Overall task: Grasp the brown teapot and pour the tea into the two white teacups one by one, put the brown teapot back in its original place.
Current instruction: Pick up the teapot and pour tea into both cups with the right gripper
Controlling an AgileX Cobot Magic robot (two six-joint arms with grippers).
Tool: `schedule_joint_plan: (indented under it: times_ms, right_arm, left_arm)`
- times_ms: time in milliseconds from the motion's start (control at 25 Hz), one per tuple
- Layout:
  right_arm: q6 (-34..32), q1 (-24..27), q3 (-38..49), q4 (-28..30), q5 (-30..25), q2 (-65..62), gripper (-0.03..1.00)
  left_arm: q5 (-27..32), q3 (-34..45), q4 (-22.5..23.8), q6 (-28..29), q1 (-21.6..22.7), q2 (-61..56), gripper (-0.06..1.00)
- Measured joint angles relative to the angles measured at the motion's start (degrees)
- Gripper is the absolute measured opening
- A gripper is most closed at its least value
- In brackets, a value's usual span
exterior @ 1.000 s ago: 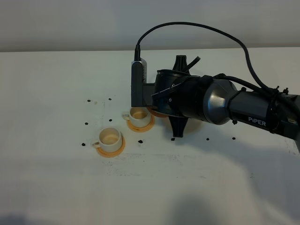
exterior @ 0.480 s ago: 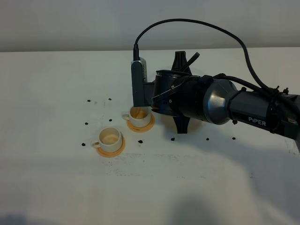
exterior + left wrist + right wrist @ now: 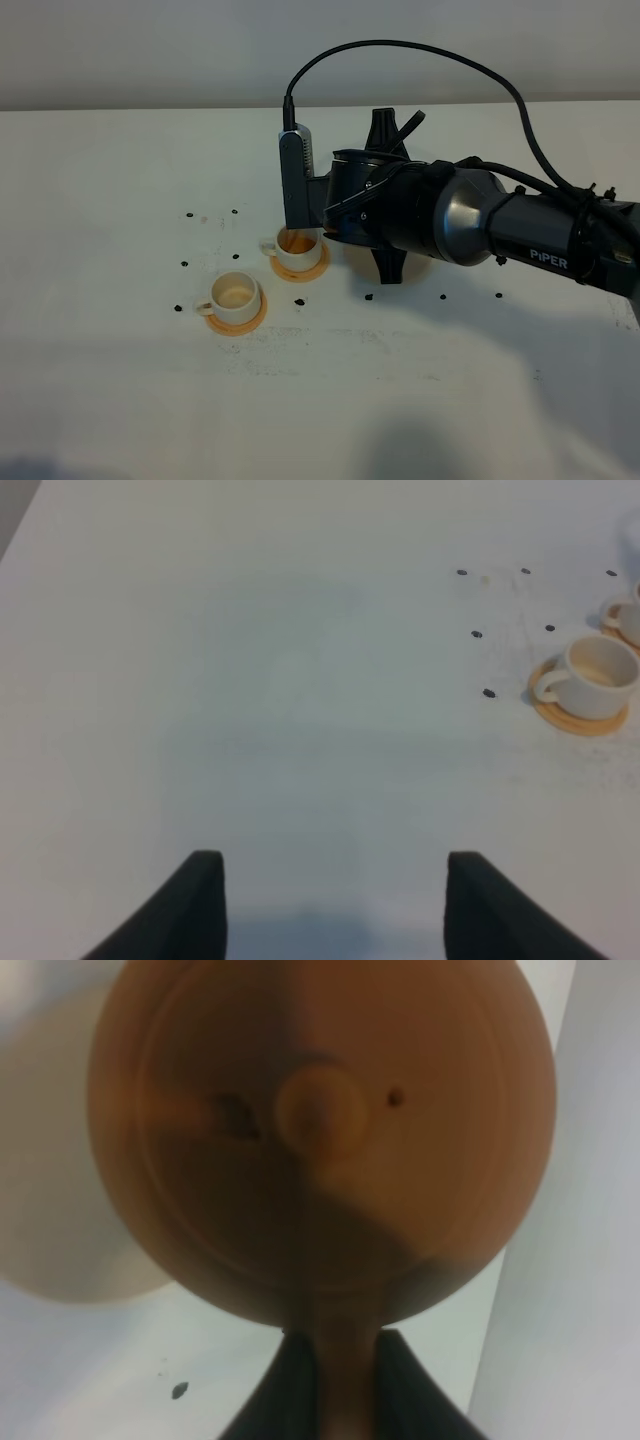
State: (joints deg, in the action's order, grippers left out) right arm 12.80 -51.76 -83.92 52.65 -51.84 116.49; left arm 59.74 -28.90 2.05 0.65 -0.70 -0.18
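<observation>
The brown teapot [image 3: 318, 1140] fills the right wrist view, lid and knob facing the camera. My right gripper [image 3: 338, 1385] is shut on its handle. In the high view my right wrist [image 3: 400, 205] covers the pot; none of it shows beside the far white teacup [image 3: 298, 250], whose inside looks orange-brown. The near white teacup [image 3: 235, 292] stands to its front left, also seen in the left wrist view [image 3: 597, 675]. A pale cream saucer [image 3: 50, 1190] shows behind the pot. My left gripper [image 3: 335, 905] is open and empty over bare table.
Each cup stands on an orange coaster [image 3: 237, 320]. Small dark specks [image 3: 184, 264] dot the white table [image 3: 120, 180] around the cups. A black cable [image 3: 420, 55] arcs over the right arm. The table's back edge meets a grey wall.
My right wrist has shifted slightly up and back over the far cup. That cup's inside has turned from pale to orange-brown. The left arm has not moved.
</observation>
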Motion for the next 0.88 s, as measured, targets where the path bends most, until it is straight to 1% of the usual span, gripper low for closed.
schedule_joint_plan:
  times_ms: [600, 880]
  right_arm:
    - [1.5, 0.0, 0.0, 0.9, -0.8, 0.0, 0.09]
    - [1.7, 0.0, 0.0, 2.5, -0.8, 0.0, 0.09]
  left_arm:
    - [0.0, 0.0, 0.0, 0.0, 0.0, 0.0, 0.50]
    - [0.0, 0.0, 0.0, 0.0, 0.0, 0.0, 0.50]
